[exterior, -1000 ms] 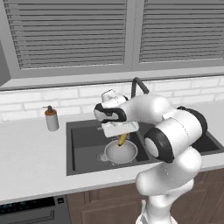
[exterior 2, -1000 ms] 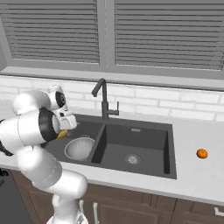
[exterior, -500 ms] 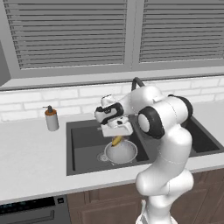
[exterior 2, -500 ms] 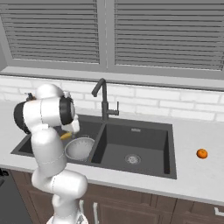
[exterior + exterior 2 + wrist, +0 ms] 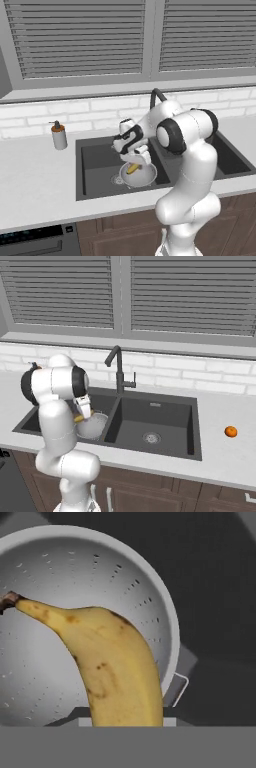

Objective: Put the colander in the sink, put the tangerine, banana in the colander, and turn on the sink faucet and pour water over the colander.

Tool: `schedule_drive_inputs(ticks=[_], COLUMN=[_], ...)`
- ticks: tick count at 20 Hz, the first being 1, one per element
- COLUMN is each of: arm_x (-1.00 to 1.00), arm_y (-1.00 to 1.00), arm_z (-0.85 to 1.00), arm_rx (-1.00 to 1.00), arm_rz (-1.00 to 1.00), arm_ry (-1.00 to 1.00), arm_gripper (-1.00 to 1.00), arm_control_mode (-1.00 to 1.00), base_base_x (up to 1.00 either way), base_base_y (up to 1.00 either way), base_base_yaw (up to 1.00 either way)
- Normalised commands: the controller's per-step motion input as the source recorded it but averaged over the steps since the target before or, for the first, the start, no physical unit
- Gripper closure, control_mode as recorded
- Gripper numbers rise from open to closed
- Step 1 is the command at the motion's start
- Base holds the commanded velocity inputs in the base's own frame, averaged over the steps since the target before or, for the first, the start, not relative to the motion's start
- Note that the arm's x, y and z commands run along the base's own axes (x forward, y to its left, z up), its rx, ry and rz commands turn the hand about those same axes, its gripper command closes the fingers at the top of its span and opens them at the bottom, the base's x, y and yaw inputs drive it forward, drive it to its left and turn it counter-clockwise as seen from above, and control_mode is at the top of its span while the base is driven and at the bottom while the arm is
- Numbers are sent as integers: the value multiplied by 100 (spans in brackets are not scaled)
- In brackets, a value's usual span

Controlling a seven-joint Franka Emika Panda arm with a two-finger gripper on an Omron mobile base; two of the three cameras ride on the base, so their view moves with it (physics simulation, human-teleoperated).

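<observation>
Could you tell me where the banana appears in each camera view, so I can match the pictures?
Left base view: banana at centre, just above the colander.
Right base view: a yellow sliver at left of centre, beside the white arm.
Hand view: large, filling the middle and bottom.
Shared landmark: the colander in the sink's left basin.
</observation>
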Motion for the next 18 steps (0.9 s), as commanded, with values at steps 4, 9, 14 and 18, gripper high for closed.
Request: schedule_drive_inputs(ticks=[4, 9, 14, 18], arm_x=[30, 21, 24, 22], arm_y=[-20, -8, 0, 0], arm_z=[-53, -46, -32, -19], arm_rx=[0, 0, 0, 0], arm_rz=[-8, -3, 0, 0], arm_ry=[-1, -8, -17, -18], arm_gripper=[100, 100, 100, 100], arm_control_mode=[-100, -100, -100, -100], base_base_x=[0, 0, 0, 0], base_base_y=[0, 0, 0, 0], base_base_yaw=[0, 0, 0, 0])
